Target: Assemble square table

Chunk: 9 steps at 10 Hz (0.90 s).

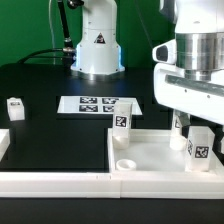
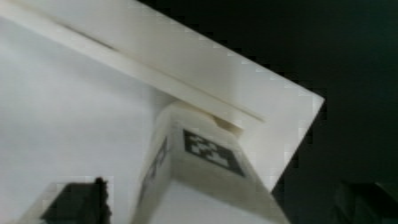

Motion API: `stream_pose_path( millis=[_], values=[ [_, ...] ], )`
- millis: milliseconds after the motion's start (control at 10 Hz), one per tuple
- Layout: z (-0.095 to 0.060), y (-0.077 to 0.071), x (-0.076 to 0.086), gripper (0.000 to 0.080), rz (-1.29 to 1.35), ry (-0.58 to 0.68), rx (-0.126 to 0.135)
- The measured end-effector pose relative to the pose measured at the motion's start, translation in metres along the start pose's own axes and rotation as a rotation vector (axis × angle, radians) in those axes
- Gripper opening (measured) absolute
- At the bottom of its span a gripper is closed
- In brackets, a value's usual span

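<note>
Standing at the corner of the white plastic square tray-like panel with a raised rim (image 1: 150, 148) on the exterior view's right, a short white tagged leg (image 1: 200, 148) rises between the jaws of the end effector (image 1: 195, 128). The end effector is open and grips nothing: in the wrist view its dark fingers (image 2: 75, 200) stand clear of the leg on either side. A second tagged leg (image 1: 121, 120) stands upright at the panel's far corner. Whether either leg is fully seated cannot be told. One round corner socket (image 1: 126, 163) is empty, and a third white leg (image 1: 14, 108) stands apart on the black tabletop (image 1: 50, 135). Roughly half seems done. A fourth leg is in view on the panel.
</note>
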<state>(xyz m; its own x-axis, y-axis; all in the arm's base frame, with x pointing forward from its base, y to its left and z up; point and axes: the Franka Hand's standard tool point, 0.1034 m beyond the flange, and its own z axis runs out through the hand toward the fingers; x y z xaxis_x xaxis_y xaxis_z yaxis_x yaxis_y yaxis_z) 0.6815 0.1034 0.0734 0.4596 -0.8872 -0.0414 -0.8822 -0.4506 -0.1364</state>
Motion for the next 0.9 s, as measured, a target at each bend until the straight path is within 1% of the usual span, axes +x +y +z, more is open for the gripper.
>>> stream_pose_path(
  millis=[100,200,300,400,500,600,800,900],
  values=[
    [0.0001,0.0005,0.0011,0.0645,-0.056,0.002,-0.002],
    [0.0007,0.0012,0.0011,0.0645,-0.209,0.012,-0.012],
    [0.0022,0.002,0.0011,0.0649,-0.43,0.025,-0.031],
    [0.0027,0.0019,0.0023,0.0649,-0.61,0.03,-0.042],
    [0.0021,0.0002,-0.0036,0.0649,-0.763,0.028,-0.051],
    [0.0017,-0.0011,-0.0069,0.0649,-0.817,0.028,-0.053],
    [0.0029,0.0005,-0.0043,0.0637,-0.761,0.03,-0.055],
    [0.003,0.0006,-0.0043,0.0468,-0.75,0.03,-0.055]
  ],
)
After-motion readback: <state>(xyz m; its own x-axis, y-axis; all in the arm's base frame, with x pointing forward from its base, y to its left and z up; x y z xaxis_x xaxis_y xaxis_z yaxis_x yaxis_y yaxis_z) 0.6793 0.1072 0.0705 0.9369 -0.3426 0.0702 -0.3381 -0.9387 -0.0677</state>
